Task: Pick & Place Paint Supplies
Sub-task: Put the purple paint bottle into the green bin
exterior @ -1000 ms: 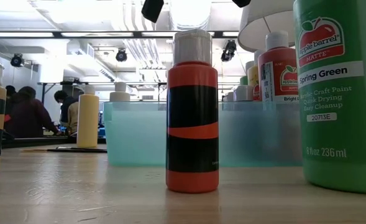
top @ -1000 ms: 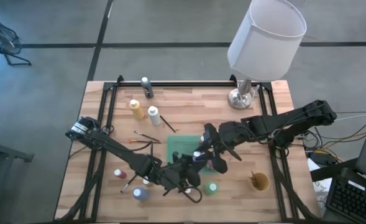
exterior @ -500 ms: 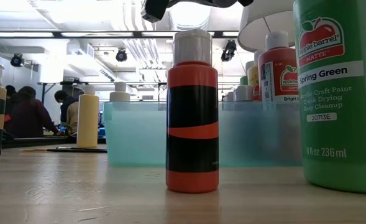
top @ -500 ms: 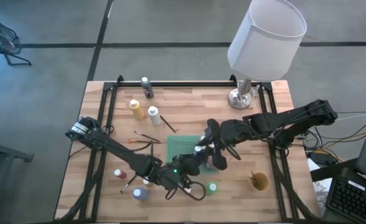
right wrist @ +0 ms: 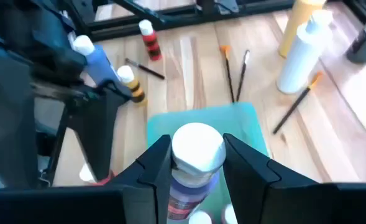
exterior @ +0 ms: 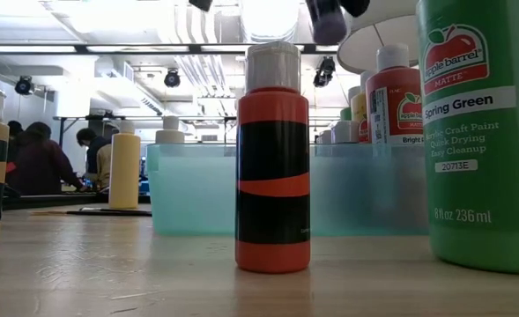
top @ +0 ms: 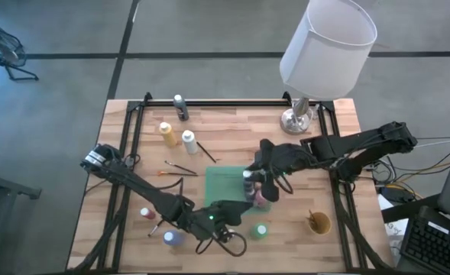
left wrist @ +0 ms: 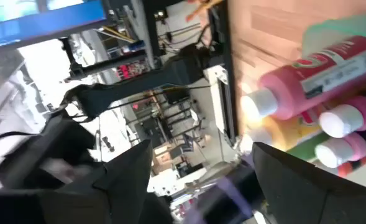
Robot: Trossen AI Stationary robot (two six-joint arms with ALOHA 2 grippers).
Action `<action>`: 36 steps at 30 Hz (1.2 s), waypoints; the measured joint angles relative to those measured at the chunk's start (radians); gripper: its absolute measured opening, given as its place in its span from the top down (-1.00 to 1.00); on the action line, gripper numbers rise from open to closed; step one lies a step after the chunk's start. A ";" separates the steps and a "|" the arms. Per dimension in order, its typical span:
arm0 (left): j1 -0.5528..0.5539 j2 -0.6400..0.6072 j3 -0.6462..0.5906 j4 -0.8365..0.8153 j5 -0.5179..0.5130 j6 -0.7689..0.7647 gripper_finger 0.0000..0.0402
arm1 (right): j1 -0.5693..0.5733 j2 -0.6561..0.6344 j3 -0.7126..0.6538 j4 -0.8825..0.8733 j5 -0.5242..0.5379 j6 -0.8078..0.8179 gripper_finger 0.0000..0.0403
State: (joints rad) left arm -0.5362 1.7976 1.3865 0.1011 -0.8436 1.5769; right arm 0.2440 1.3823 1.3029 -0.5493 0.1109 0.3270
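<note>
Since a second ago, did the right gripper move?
Yes. The right gripper, holding a bottle, pulled back toward the lamp side, away from the left gripper.

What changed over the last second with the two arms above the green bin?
The left gripper opened and drew back toward the table's near edge. The right gripper now holds the white-capped bottle alone and has kept it over the green bin. The bottles and brushes on the table stayed put.
</note>
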 joint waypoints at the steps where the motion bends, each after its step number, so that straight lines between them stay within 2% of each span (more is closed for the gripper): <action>1: -0.004 -0.002 0.001 0.002 -0.003 0.000 -0.39 | 0.000 -0.001 0.000 -0.005 -0.001 0.003 0.45; 6: -0.030 -0.005 0.001 -0.005 -0.063 -0.009 -0.39 | 0.006 -0.005 0.000 0.001 -0.023 0.008 0.45; 10: -0.039 -0.017 0.001 -0.014 -0.174 -0.080 -0.39 | 0.002 -0.005 0.000 0.001 -0.012 0.010 0.45; 12: -0.039 -0.034 0.000 -0.061 -0.227 -0.156 -0.39 | 0.004 -0.006 0.000 0.002 -0.012 0.009 0.45; 15: -0.040 -0.087 0.000 -0.183 -0.238 -0.360 -0.38 | 0.014 -0.006 0.000 0.002 0.006 0.005 0.45; 17: -0.040 -0.136 0.000 -0.266 -0.207 -0.530 -0.36 | 0.024 -0.006 0.000 0.002 0.040 -0.003 0.45; 20: -0.027 -0.209 0.000 -0.364 -0.101 -0.808 -0.32 | 0.064 -0.006 0.000 0.002 0.137 -0.028 0.45; 24: 0.014 -0.292 -0.002 -0.454 0.026 -1.108 -0.28 | 0.156 0.007 -0.002 0.002 0.346 -0.037 0.45; 26: 0.029 -0.328 -0.027 -0.455 0.040 -1.192 -0.28 | 0.202 0.023 -0.002 0.002 0.469 -0.022 0.45; 28: 0.041 -0.367 -0.083 -0.391 0.041 -1.210 -0.28 | 0.250 0.041 -0.003 0.004 0.590 0.008 0.45; 32: 0.055 -0.460 -0.271 -0.100 0.044 -1.149 -0.28 | 0.328 0.088 -0.003 0.006 0.768 0.065 0.45; 36: 0.078 -0.550 -0.469 0.233 0.078 -1.100 -0.28 | 0.344 0.119 -0.003 0.007 0.788 0.108 0.45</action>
State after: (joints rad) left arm -0.4586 1.2480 0.9173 0.3338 -0.7659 0.4765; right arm 0.5885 1.5015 1.2995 -0.5419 0.8993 0.4349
